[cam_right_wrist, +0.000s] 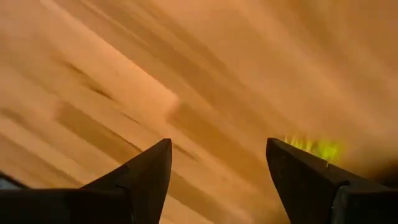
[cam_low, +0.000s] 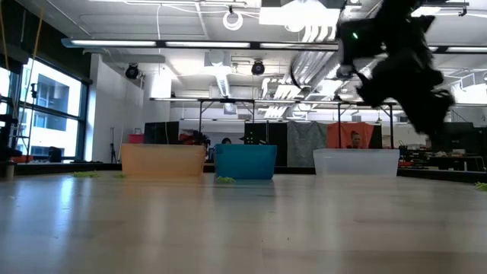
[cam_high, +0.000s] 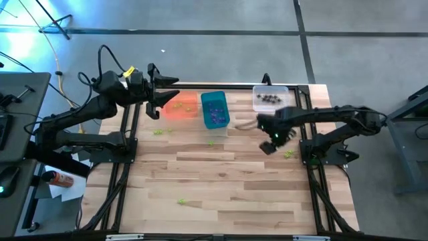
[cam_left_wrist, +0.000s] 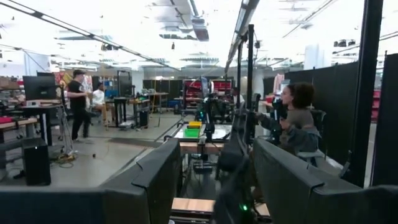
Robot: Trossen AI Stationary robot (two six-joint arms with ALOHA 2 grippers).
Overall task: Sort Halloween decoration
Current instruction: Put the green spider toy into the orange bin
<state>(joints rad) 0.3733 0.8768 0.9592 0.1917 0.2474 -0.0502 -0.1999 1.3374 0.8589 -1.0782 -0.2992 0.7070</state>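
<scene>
right gripper [cam_high: 269, 144] hangs over the right part of the table [cam_high: 234, 194], in front of the clear bin [cam_high: 269, 98], jaws spread wide with nothing between them; the right wrist view shows only bare wood in the gap, with a yellow-green trinket [cam_right_wrist: 314, 148] just past one finger. in the high view that same piece [cam_high: 289, 154] lies just beside the gripper, toward the table's right edge. left gripper [cam_high: 151, 100] is raised at the orange bin [cam_high: 180, 107], jaws parted and empty, camera looking out into the room. other loose yellow-green pieces: two near the orange bin [cam_high: 159, 132], one in front of the teal bin [cam_high: 211, 142], one toward the near edge [cam_high: 181, 200]. purple ones sit in the teal bin [cam_high: 215, 110], black ones in the clear bin.

handling, as a guess: tiny, very light, thin springy plastic legs, flat on the wood, so easy to flick away or lose. best taken with fingertips straddling the body from above, closing on the centre rather than a leg.
</scene>
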